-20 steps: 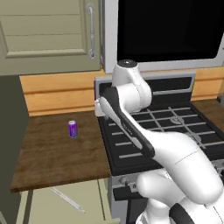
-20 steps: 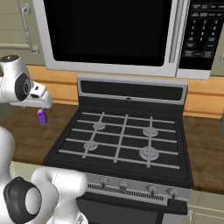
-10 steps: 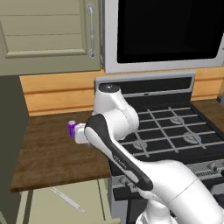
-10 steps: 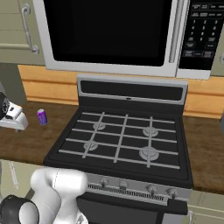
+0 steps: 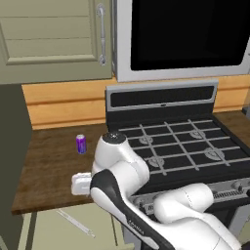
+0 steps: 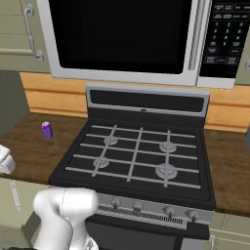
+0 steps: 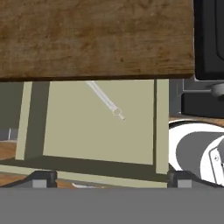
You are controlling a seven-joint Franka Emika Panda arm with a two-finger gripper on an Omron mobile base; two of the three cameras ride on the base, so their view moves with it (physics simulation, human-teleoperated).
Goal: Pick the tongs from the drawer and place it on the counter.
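Arm bent low to its left
Gripper (image 7: 107, 178) points down, its jaws spread wide, holding nothing.

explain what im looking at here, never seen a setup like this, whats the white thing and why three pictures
The white thing is a robot arm in a simulated kitchen. Two pictures come from cameras behind it, left and right; the third looks out from its hand. The gripper is open and holds nothing. It looks down into an open drawer where thin metal tongs lie, partly under the edge of the wooden counter. A purple can stands on that counter, beside a black stove with a microwave above.
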